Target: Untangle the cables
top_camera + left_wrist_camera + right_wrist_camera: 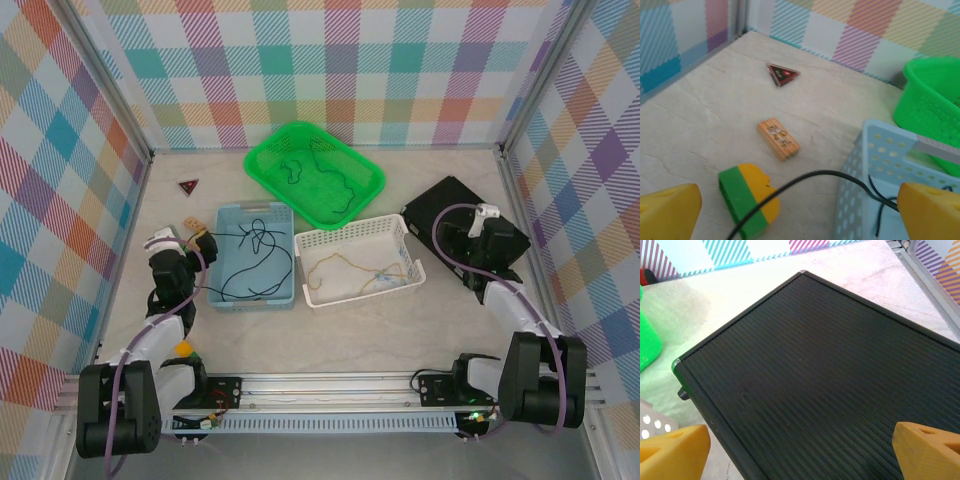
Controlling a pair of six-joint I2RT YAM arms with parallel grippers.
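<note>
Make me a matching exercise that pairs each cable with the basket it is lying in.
Column one:
1. black cable
2. dark green cable
3. tan-yellow cable

Column two:
A. white basket
B. blue basket
C. green basket

Pairs: 1-B, 2-C, 3-A.

Bright, even, diffuse light falls from above; the pale surface (360,340) carries only short soft shadows beside the blue basket (215,252) and white basket (350,236). The top view is sharp, dimmer at the near rail (330,385). The left wrist view is soft: the red triangle (782,74) and wooden block (778,138) smear slightly, and the yellow jaws of the left gripper (800,215) blur at the bottom corners. The black ribbed panel (830,380) shows a faint sheen.
</note>
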